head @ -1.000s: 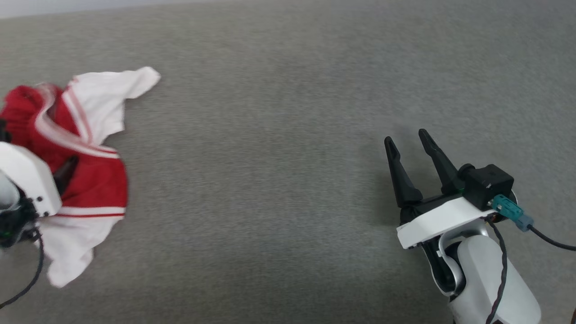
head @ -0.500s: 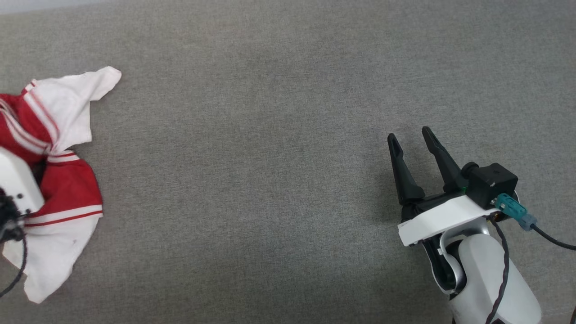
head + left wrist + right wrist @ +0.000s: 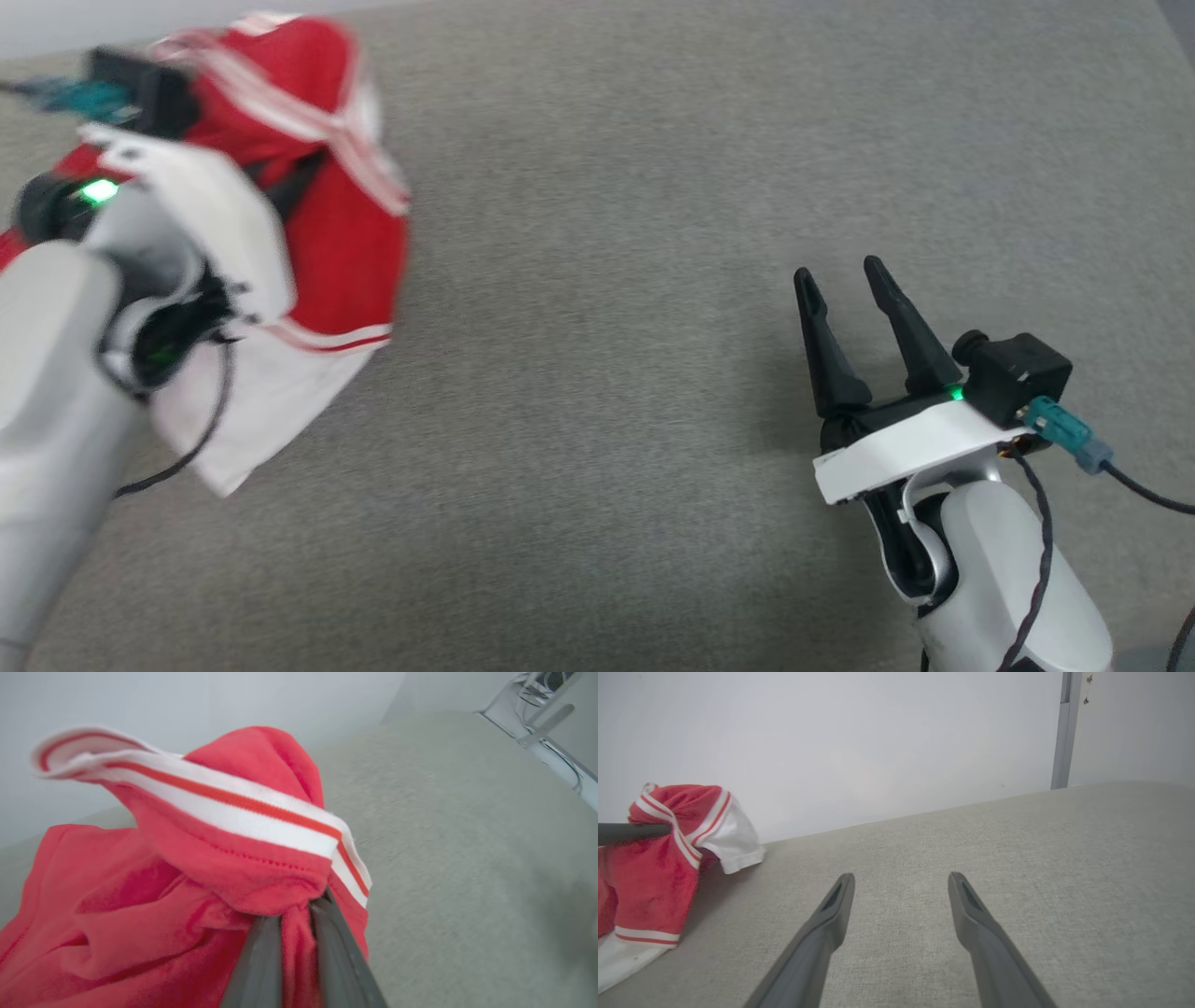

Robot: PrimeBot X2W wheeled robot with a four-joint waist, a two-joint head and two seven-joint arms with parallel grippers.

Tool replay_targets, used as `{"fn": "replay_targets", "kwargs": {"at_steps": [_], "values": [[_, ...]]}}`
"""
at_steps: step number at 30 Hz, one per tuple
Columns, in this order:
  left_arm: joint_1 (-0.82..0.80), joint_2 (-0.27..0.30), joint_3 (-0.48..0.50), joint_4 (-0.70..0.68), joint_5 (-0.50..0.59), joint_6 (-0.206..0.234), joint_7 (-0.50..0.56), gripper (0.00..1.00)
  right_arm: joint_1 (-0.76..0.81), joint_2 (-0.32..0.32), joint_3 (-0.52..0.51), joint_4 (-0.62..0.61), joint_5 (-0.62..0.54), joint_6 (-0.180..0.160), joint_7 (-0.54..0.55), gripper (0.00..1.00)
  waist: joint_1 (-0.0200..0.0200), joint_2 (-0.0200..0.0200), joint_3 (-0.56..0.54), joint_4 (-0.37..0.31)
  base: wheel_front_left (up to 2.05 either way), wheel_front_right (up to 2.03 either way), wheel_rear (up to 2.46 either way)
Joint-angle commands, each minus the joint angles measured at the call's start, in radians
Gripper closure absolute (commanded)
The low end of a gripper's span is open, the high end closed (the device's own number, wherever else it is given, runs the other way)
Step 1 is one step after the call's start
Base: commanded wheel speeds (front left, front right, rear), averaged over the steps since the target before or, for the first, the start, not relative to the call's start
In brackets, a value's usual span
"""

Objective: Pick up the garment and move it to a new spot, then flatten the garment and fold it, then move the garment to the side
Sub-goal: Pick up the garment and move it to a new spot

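red tee (image 3: 336, 233) is scrunched into a bunch, hanging on the left side. red-and-white striped trim (image 3: 233, 807) flops across the top, white sleeve end (image 3: 271, 411) dangles lowest. Head view's kinda blurry.

Left hand (image 3: 295, 911) raised, blurred, fingers apparently pinched on the garment (image 3: 210, 858), right hand (image 3: 838, 271) low, fingers spread apart

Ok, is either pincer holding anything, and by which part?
The left pincer grips the red thin-fabric T-shirt by a bunched fold under its red-and-white striped trim; the right pincer is open and empty.
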Motion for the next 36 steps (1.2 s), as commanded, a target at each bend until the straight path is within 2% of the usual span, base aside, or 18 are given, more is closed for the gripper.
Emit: {"fn": "replay_targets", "kwargs": {"at_steps": [1, 8, 12, 16, 22, 27, 30, 31, 32, 33, 34, 35, 36], "values": [[-0.024, -0.008, -0.01, -0.012, -0.003, -0.002, 0.003, 1.0, -0.013, 0.003, -0.002, -0.003, 0.007, 0.0, -0.005, 0.0, 0.0, 0.0, 0.014, -0.025, 0.0, 0.0, 0.0], [-0.161, -0.12, -0.175, -0.134, -0.103, -0.002, 0.042, 1.0, -0.029, 0.004, 0.007, -0.025, 0.101, 0.0, -0.005, 0.0, 0.0, 0.0, 0.071, -0.138, 0.0, 0.0, 0.0], [-0.211, -0.149, -0.264, -0.182, -0.193, -0.002, 0.053, 1.0, -0.036, 0.005, 0.017, -0.033, 0.157, 0.0, -0.005, 0.0, 0.0, 0.0, 0.108, -0.206, 0.0, 0.0, 0.0], [-0.225, -0.117, -0.364, -0.165, -0.24, -0.002, 0.064, 1.0, -0.04, 0.005, 0.028, -0.035, 0.211, 0.0, -0.005, 0.0, 0.0, 0.0, 0.139, -0.274, 0.0, 0.0, 0.0], [-0.228, -0.032, -0.494, -0.075, -0.285, -0.002, 0.083, 1.0, -0.032, 0.005, 0.038, -0.036, 0.265, 0.0, -0.005, 0.0, 0.0, 0.0, 0.158, -0.353, 0.0, 0.0, 0.0], [-0.237, 0.023, -0.566, -0.002, -0.299, 0.001, 0.106, 1.0, -0.019, 0.005, 0.042, -0.039, 0.283, 0.0, -0.005, 0.0, 0.0, 0.0, 0.158, -0.38, 0.0, 0.0, 0.0], [-0.239, 0.034, -0.587, 0.032, -0.298, 0.003, 0.119, 1.0, -0.016, 0.005, 0.04, -0.039, 0.283, 0.0, -0.005, 0.0, 0.0, 0.0, 0.154, -0.38, 0.0, 0.0, 0.0], [-0.239, 0.031, -0.592, 0.034, -0.295, 0.004, 0.119, 0.85, -0.014, 0.004, 0.039, -0.04, 0.28, 0.0, -0.005, 0.0, 0.0, 0.0, 0.152, -0.377, 0.0, 0.0, 0.0], [-0.24, 0.027, -0.595, 0.036, -0.296, 0.004, 0.112, 0.6, -0.013, 0.005, 0.04, -0.041, 0.275, 0.0, -0.005, 0.0, 0.0, 0.0, 0.149, -0.373, 0.0, 0.0, 0.0], [-0.24, 0.02, -0.597, 0.035, -0.3, 0.004, 0.1, 0.51, -0.014, 0.005, 0.036, -0.042, 0.27, 0.0, -0.005, 0.0, 0.0, 0.0, 0.147, -0.366, 0.0, 0.0, 0.0], [-0.242, 0.017, -0.597, 0.036, -0.3, 0.004, 0.086, 0.08, -0.016, 0.005, 0.035, -0.043, 0.265, 0.0, -0.005, 0.0, 0.0, 0.0, 0.144, -0.36, 0.0, 0.0, 0.0], [-0.243, 0.012, -0.598, 0.035, -0.3, 0.004, 0.073, 0.0, -0.018, 0.004, 0.031, -0.043, 0.259, 0.0, -0.005, 0.0, 0.0, 0.0, 0.14, -0.351, 0.0, 0.0, 0.0], [-0.243, 0.012, -0.598, 0.035, -0.3, 0.004, 0.073, 0.0, -0.018, 0.004, 0.031, -0.043, 0.259, 0.0, -0.005, 0.0, 0.0, 0.0, 0.14, -0.351, 0.0, 0.0, 0.0]]}}
